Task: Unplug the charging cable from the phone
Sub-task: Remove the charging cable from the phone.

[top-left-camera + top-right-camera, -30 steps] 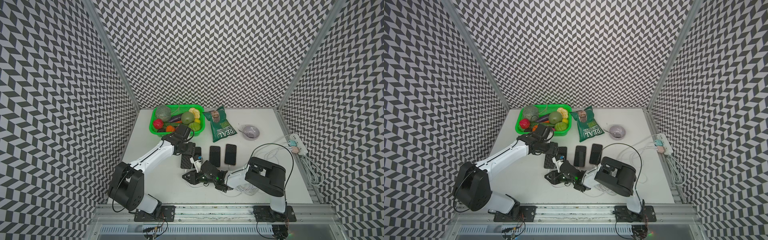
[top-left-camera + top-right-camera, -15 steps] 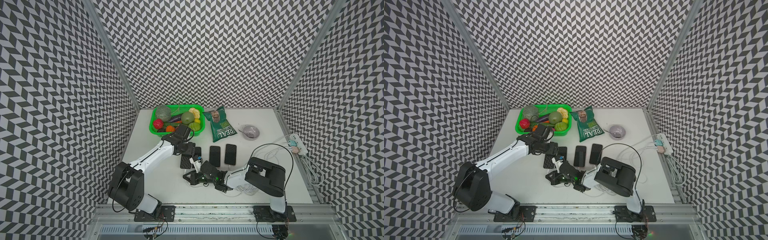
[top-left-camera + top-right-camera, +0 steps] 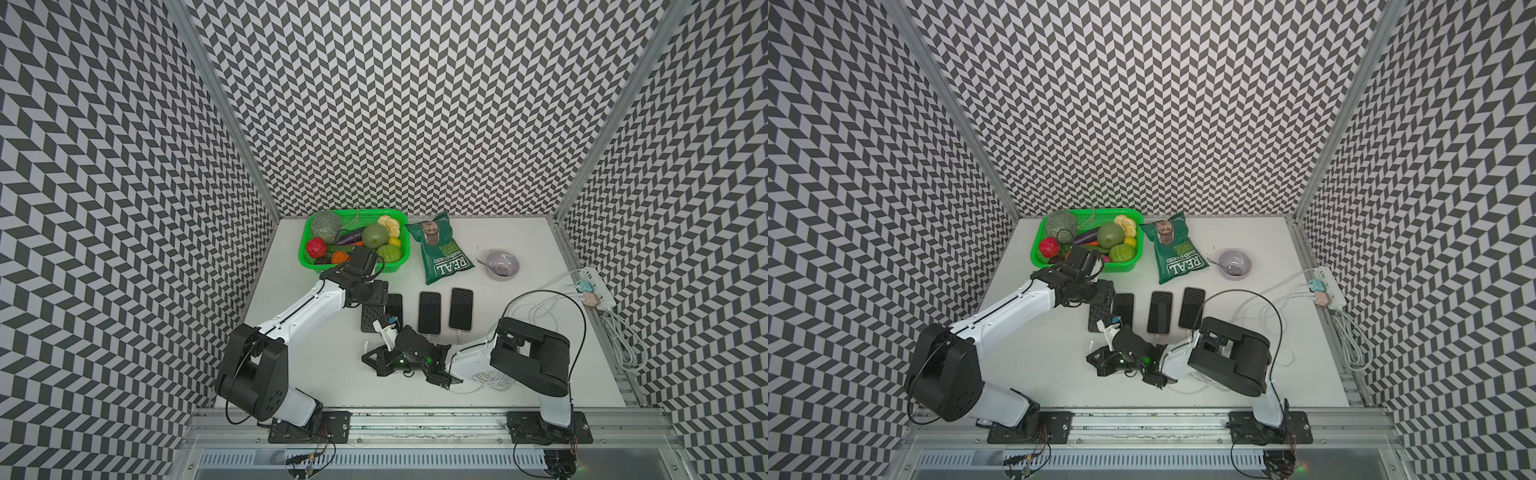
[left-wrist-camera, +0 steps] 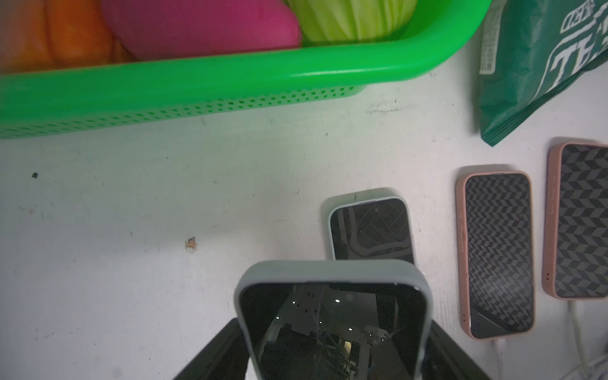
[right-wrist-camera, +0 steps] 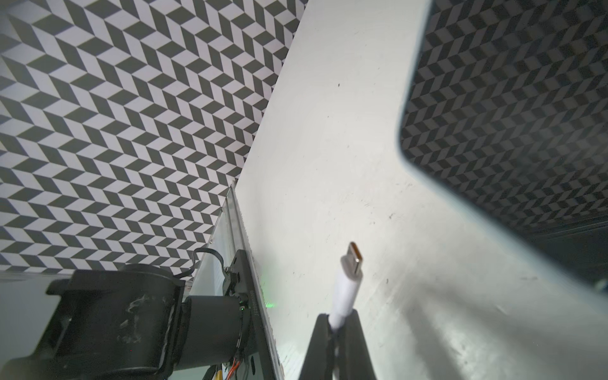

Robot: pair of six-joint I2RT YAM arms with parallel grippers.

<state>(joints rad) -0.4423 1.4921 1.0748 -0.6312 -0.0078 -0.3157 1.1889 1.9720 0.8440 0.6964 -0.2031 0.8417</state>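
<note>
My left gripper is shut on the long edges of a phone in a pale grey case, held well above the table; both top views show that phone at the left end of the phone row. My right gripper is shut on the white charging cable. Its metal plug tip sticks out free of any socket, with a corner of the phone a short way off. In a top view the right gripper lies low, in front of the held phone.
Three more phones lie in a row; the two pink-cased ones have white cables plugged in. Behind stand a green basket of produce, a chip bag and a bowl. A power strip sits on the right edge, loose cable under the right arm.
</note>
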